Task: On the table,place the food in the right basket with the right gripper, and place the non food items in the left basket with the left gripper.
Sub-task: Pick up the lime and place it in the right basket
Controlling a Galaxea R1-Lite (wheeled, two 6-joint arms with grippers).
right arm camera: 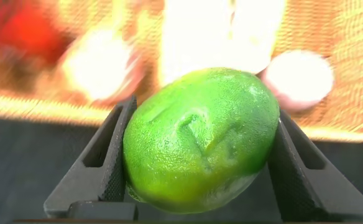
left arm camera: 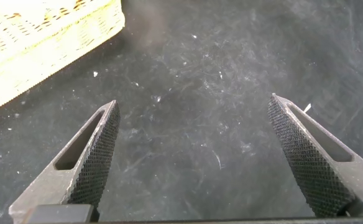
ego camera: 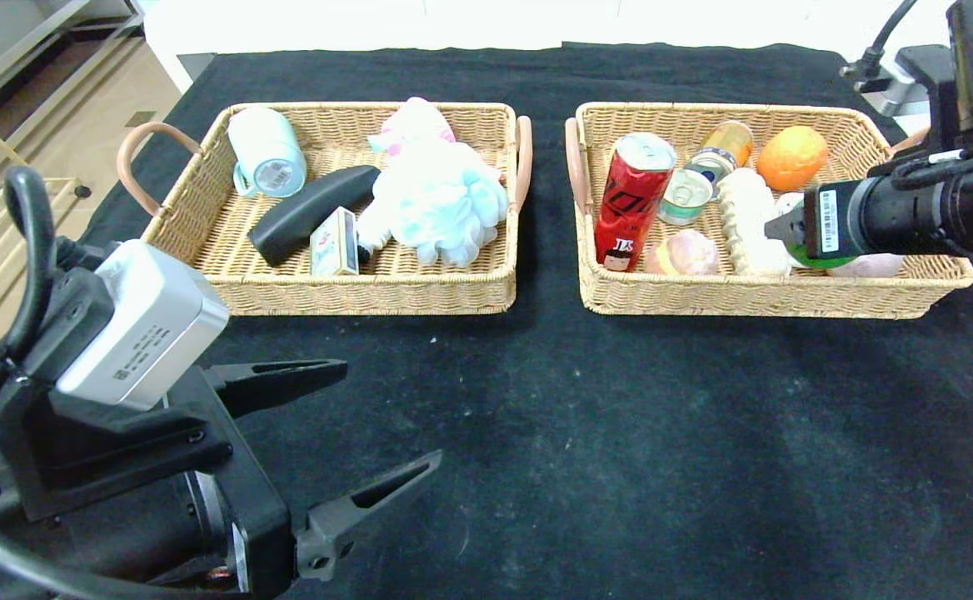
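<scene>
My right gripper (ego camera: 786,229) is shut on the round green fruit (right arm camera: 200,140) and holds it over the right front part of the right basket (ego camera: 753,296). A sliver of the fruit (ego camera: 820,260) shows under the wrist. The red soda can (ego camera: 632,200) and the ridged bread loaf (ego camera: 749,221) lie in that basket. The white carton is only partly visible. The blue pouf (ego camera: 445,204) and the cream card box (ego camera: 335,242) lie in the left basket (ego camera: 370,293). My left gripper (ego camera: 392,410) is open and empty over the black table (ego camera: 620,417), in front of the left basket.
The left basket also holds a light-blue mug (ego camera: 266,154), a black oblong object (ego camera: 311,212) and a pink plush (ego camera: 416,125). The right basket also holds an orange fruit (ego camera: 790,157), tins (ego camera: 686,196) and a pink ball (ego camera: 691,250). A left basket corner (left arm camera: 45,50) shows by the left gripper (left arm camera: 193,99).
</scene>
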